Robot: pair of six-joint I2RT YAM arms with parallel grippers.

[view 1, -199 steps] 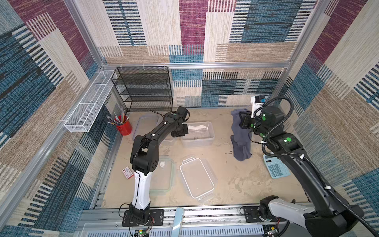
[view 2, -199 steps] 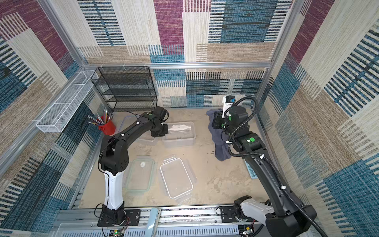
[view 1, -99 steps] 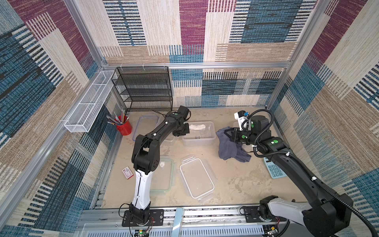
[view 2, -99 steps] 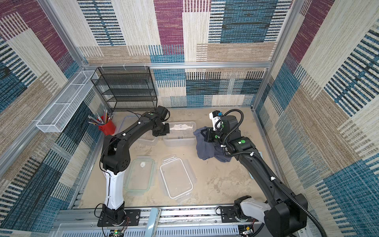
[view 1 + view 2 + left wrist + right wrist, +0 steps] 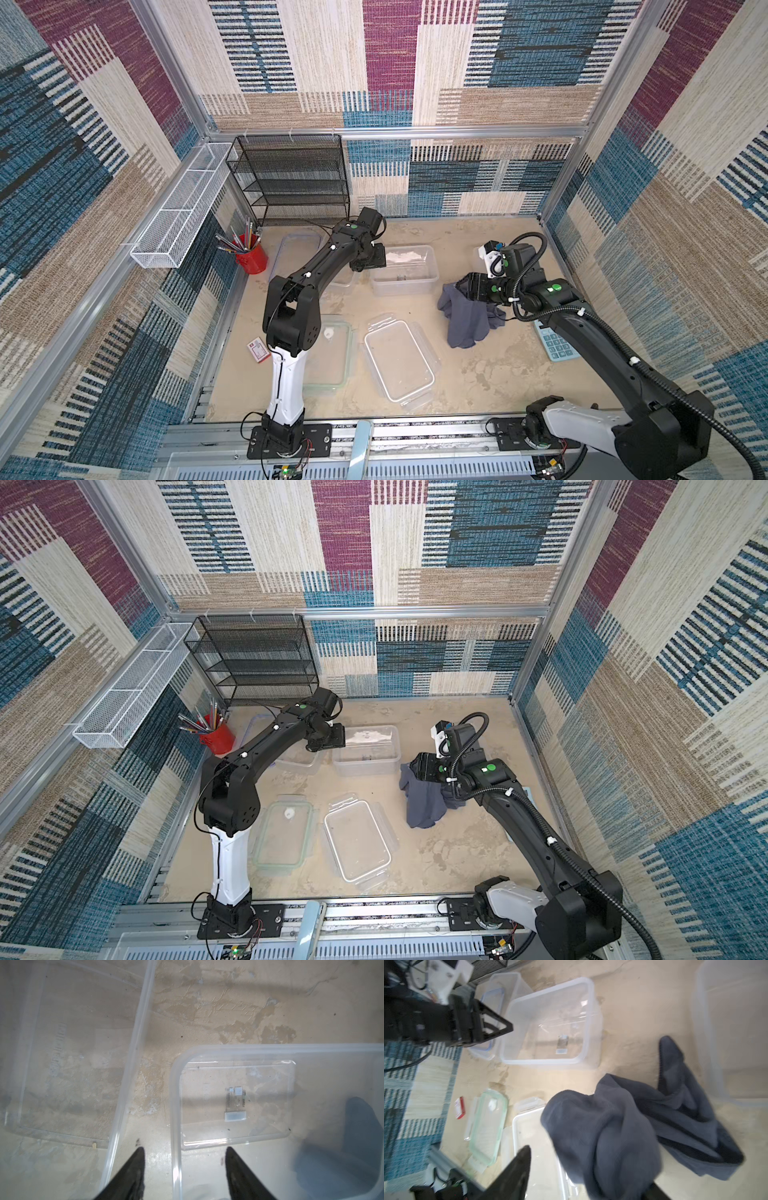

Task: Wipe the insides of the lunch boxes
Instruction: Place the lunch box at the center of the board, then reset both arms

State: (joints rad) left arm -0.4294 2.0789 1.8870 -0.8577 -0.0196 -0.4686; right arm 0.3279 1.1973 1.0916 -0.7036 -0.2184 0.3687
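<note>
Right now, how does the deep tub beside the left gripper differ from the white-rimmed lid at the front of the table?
The deep tub has tall frosted walls; the lid is flat and clear. The deep tub sits square to the back wall; the lid lies at an angle to it. The tub stands open, lid off, and the cloth is not in it.

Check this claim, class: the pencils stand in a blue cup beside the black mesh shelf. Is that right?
Not quite. The cup is red, not blue; both top views show it. The rest holds: the pencils stand in it, beside the black mesh shelf.
</note>
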